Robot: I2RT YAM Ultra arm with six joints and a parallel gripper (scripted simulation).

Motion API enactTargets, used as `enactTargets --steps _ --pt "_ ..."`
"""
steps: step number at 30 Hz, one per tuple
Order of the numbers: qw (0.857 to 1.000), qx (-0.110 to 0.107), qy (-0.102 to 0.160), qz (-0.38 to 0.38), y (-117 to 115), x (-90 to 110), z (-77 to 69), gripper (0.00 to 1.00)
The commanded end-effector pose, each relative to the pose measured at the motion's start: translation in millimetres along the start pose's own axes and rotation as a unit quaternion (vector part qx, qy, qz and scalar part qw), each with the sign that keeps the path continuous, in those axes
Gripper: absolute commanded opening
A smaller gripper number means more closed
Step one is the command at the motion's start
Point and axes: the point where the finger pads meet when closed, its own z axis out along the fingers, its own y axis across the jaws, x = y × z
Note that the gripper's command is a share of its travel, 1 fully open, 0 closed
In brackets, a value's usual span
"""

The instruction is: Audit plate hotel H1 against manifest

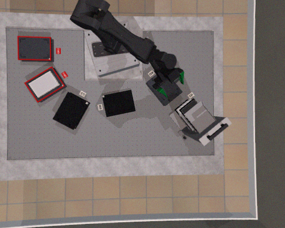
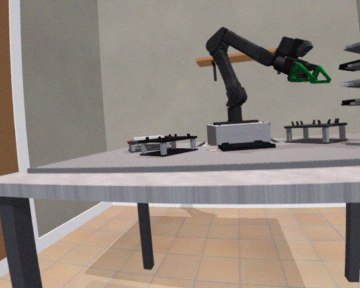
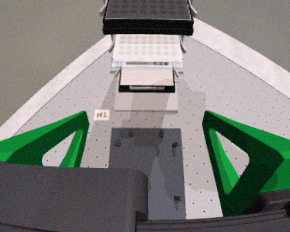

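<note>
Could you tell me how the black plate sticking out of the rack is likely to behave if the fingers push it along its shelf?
The black plate looks like a flat, stiff slab, so it should slide rather than bend or roll. It overhangs the white plate below, so an off-centre push might skew it. The open gripper holds nothing.

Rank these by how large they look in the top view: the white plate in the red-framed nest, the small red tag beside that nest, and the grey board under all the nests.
1. Grey board, by far the largest.
2. White plate.
3. Red tag, smallest.
</note>
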Motion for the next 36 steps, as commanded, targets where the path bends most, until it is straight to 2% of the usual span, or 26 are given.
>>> enactTargets --steps 1,33,36 --pt "1.000 0.001 -0.015 0.008 -0.5 -9.9 -5.2 1.00" --pt "1.000 0.001 -0.015 0.008 -0.1 28.7 18.4 1.00" --pt "1.000 0.001 -0.015 0.008 -0.1 27.3 23.2 1.00"
